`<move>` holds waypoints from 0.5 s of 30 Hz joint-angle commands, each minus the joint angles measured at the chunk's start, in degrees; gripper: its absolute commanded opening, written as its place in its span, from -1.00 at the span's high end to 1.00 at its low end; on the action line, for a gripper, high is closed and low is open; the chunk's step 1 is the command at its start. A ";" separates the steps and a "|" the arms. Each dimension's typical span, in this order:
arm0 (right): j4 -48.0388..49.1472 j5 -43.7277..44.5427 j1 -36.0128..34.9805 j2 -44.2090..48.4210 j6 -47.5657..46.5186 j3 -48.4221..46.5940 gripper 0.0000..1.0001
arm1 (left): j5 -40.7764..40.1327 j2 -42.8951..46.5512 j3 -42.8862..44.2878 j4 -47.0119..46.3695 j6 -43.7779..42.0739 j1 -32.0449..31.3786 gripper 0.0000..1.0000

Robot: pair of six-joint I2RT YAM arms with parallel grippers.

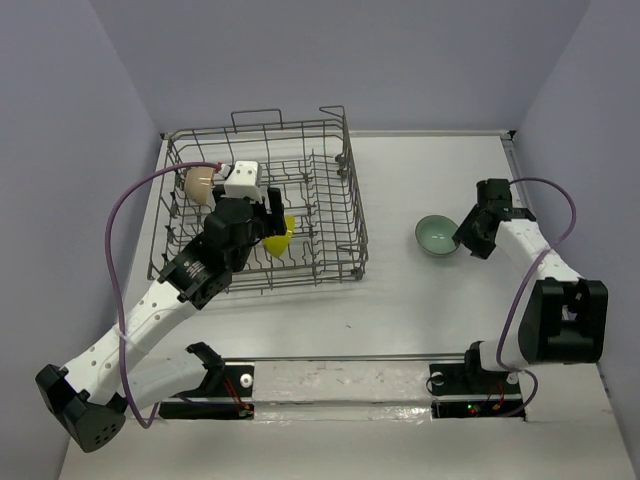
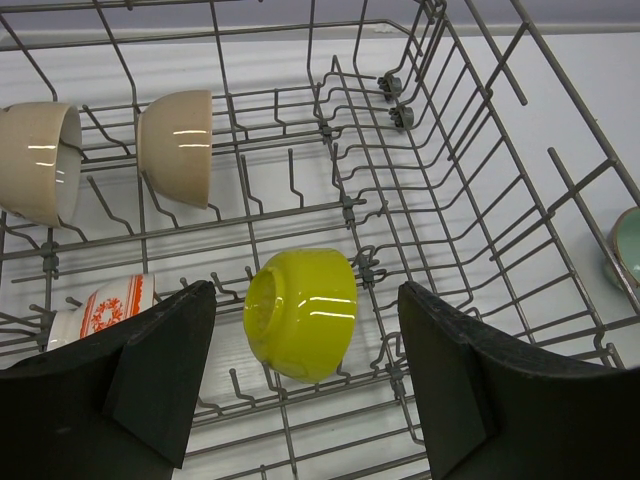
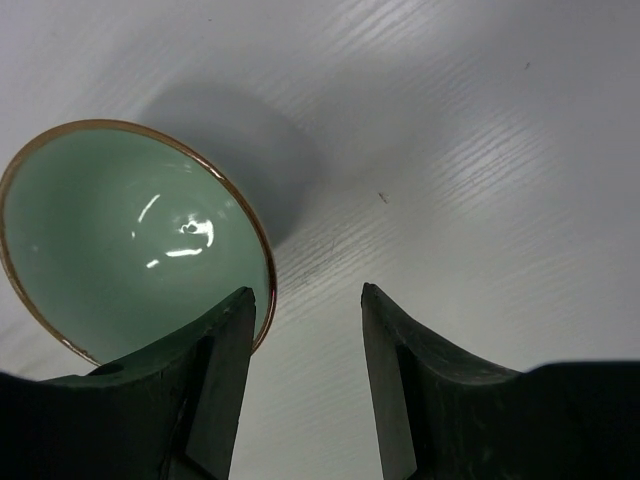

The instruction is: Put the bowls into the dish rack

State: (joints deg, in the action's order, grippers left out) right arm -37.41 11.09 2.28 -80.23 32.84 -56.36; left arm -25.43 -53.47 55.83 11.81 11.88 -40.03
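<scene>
Yellow-green bowl [image 2: 300, 312] on its side in the dish rack [image 2: 480, 200], under the open left gripper [image 2: 305, 290].
Right gripper [image 3: 305, 295], jaws apart, hangs at the rim of the green bowl [image 3: 130, 240] on the table [image 3: 480, 150].

No lettering can be read; the patterned bowl [image 2: 100, 312] seems merely ornamented.
</scene>
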 commanded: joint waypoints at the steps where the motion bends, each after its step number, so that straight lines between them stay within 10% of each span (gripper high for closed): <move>1: 4.01 -0.37 0.09 -0.28 0.56 0.81 -0.06 | -0.15 1.00 -0.46 -2.59 0.43 0.13 -0.65; 15: 7.17 -2.13 0.09 -2.65 0.65 2.48 -0.06 | -0.32 0.74 -0.64 -2.59 0.60 0.13 -0.65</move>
State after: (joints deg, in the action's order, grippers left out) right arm -33.15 9.41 2.28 -82.52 33.01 -54.43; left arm -25.43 -53.47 55.83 11.81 11.94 -40.03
